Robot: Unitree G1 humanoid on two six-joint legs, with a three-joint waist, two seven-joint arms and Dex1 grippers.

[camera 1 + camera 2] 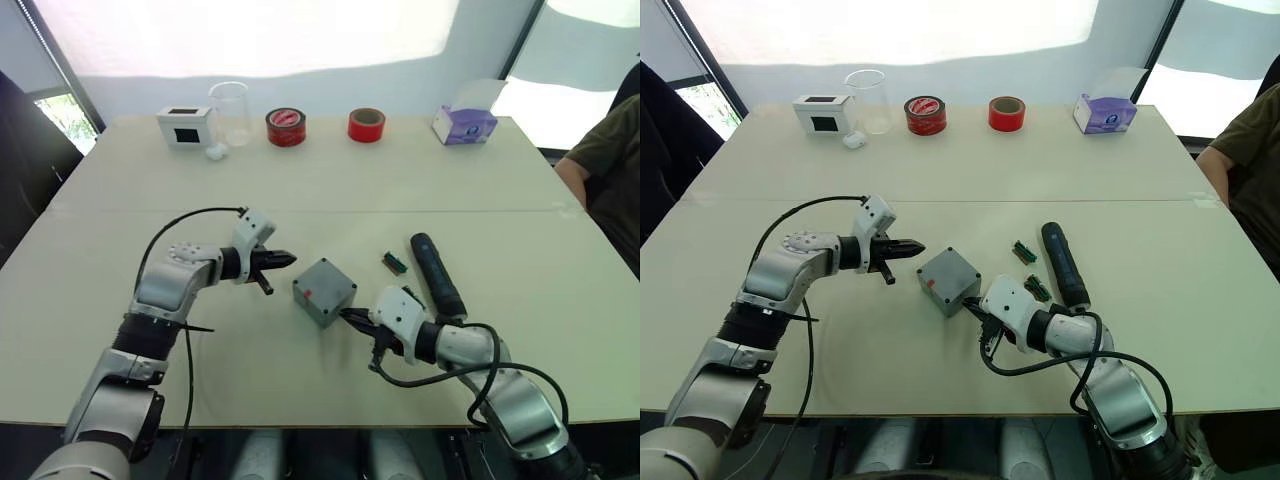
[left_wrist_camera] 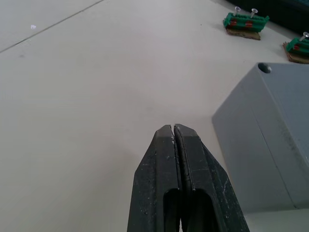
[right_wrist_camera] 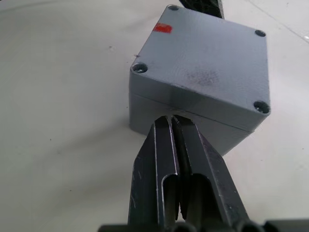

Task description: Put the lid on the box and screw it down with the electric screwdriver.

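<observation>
Head stereo pair looks down over table (image 1: pixel 150 180); wrist views close, both sharing box (image 3: pixel 203 72).

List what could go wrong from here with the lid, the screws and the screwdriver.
1. The lid sits on the box, but its corner holes look empty; a nudge from the shut right gripper at the seam could shift it.
2. The electric screwdriver lies untouched beyond the right arm; both grippers are shut, so picking it up needs opening first.
3. The green pieces holding screws lie beside it and could get knocked.
</observation>
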